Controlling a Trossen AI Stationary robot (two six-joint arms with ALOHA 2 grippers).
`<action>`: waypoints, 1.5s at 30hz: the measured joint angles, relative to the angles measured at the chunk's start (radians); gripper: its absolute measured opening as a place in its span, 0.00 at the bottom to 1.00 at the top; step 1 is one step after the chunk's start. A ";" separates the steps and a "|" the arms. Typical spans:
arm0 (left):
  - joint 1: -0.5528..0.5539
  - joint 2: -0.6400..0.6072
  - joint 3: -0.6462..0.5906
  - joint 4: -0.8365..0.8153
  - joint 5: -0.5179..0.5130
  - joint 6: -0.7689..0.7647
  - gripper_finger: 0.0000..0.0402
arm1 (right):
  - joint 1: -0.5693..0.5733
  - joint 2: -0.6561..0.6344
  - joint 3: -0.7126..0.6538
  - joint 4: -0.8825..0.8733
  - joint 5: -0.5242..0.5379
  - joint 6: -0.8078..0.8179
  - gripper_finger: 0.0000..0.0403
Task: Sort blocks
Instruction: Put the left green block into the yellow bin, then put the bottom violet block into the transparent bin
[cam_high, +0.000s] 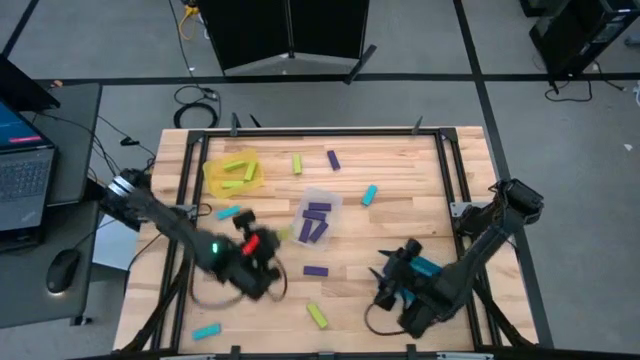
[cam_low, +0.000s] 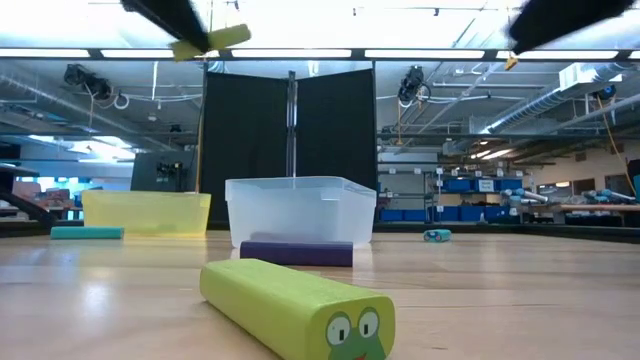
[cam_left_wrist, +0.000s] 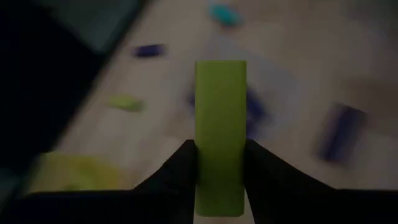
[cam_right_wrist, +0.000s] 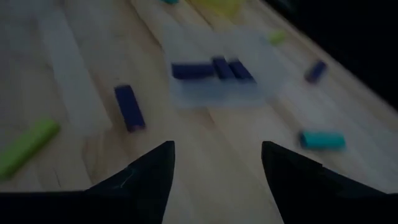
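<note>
wooden table (cam_high: 400, 220) mid-frame: left gripper (cam_left_wrist: 219, 163), lower left, clamps a lime-green block (cam_left_wrist: 220, 124); right gripper (cam_right_wrist: 217, 163), lower right, gapes empty.

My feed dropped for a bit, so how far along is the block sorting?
Partly done. The yellow tray holds lime-green blocks and the clear tray holds purple blocks. The left gripper is shut on a lime-green block; the right gripper is open and empty. Left: loose purple block, cyan block and others scattered on the table.
</note>
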 joint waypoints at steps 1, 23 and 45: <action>0.036 -0.021 0.000 -0.029 -0.010 -0.003 0.26 | -0.021 0.000 0.000 0.053 0.008 -0.077 0.62; 0.889 -0.351 -0.471 0.353 0.322 0.370 0.26 | -0.347 0.000 -0.172 1.025 -0.317 -1.080 0.63; 1.067 -0.417 -0.583 0.546 0.384 0.475 0.60 | -0.378 0.009 -0.193 1.097 -0.484 -0.903 0.71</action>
